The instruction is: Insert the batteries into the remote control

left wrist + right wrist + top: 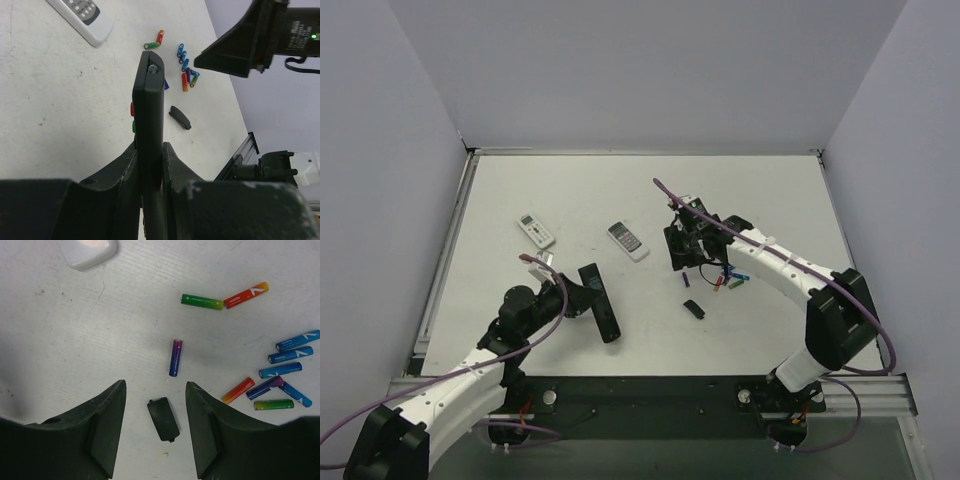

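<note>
My left gripper (582,299) is shut on the long black remote control (601,302), held on edge; in the left wrist view the remote (148,110) sticks out between the fingers (172,162). My right gripper (682,256) is open and empty, above the table. In the right wrist view (156,390) its fingers straddle the black battery cover (163,418), with a purple battery (175,357) just beyond. Several batteries (280,370) in blue, red and green lie to the right, plus a green (201,301) and a red one (245,294). The batteries (730,277) show in the top view too.
Two shorter white remotes (536,231) (627,240) lie on the white table at centre left. The black battery cover (694,309) lies near the batteries. Walls enclose the table on three sides; a rail runs along the near edge (660,390).
</note>
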Robot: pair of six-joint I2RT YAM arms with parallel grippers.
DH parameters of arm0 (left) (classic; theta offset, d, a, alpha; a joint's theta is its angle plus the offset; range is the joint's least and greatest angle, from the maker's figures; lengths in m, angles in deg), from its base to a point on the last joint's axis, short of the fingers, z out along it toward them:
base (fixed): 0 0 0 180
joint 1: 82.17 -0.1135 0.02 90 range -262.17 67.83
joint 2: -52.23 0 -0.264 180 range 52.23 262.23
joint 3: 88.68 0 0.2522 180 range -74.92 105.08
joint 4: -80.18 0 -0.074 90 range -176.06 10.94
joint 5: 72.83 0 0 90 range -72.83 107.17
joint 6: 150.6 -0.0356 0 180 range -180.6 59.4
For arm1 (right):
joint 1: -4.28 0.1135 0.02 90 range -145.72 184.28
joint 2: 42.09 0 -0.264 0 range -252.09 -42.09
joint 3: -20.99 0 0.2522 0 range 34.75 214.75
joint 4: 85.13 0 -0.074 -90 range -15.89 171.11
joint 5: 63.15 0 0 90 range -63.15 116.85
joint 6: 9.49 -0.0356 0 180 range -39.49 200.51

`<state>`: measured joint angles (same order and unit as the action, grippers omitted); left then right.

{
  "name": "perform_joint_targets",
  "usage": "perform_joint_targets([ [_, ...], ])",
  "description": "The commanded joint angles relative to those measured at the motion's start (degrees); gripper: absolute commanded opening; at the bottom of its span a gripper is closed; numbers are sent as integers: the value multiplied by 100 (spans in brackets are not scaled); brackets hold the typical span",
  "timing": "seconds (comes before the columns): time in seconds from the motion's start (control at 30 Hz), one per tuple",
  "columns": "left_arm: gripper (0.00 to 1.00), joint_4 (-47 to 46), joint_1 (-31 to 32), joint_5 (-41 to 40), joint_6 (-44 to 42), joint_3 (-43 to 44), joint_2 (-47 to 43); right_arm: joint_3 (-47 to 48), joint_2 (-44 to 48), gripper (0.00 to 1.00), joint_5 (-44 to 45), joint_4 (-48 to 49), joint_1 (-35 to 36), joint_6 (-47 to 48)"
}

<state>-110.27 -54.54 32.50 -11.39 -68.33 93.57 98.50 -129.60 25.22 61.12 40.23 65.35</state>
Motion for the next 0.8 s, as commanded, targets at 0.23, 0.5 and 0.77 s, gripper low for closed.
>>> perform_joint_targets([
  [0.23,0,-603,-30,365,80,141,-197,340,-1004,41,5,-480,-131,-277],
  [0.5,0,-453,-30,392,53,220,-144,25,-900,41,119,-401,-465,-514],
  [0.77,0,-453,-22,462,18,308,49,-380,-470,42,303,-330,-773,-637],
])
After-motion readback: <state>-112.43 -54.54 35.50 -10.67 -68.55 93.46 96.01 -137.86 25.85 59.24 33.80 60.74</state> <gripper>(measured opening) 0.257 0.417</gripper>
